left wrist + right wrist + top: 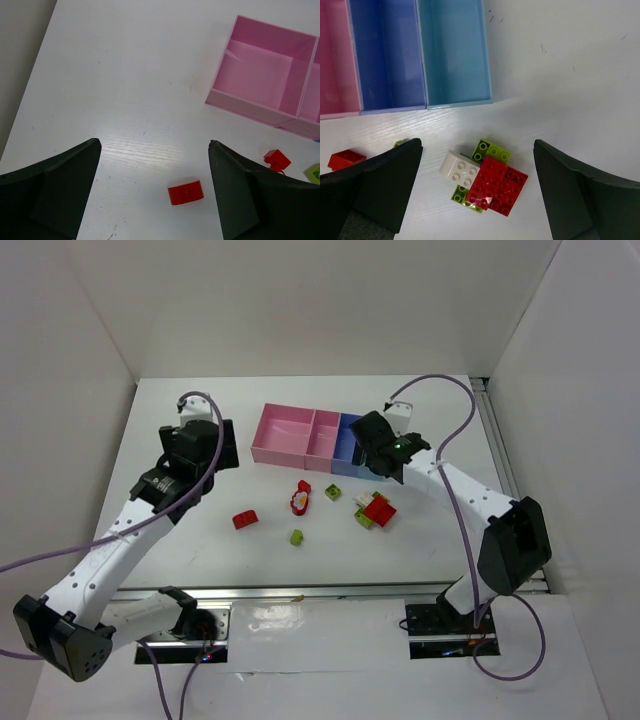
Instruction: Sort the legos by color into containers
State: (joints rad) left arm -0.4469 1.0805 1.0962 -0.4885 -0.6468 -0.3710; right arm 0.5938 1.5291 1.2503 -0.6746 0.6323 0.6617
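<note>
My left gripper (154,145) hangs with fingers spread wide, holding nothing; a red brick (185,192) lies at lower centre of its view, and the wide pink bin (260,75) sits at upper right. My right gripper (477,144), likewise parted and empty, frames a red, white and yellow-green brick cluster (492,186) at lower centre, below the light blue bin (454,60).

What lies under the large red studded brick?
Beneath the large red studded brick, a yellow-green plastic brick and another yellow-green brick poke out. A white brick touches it. Anything deeper is covered.
</note>
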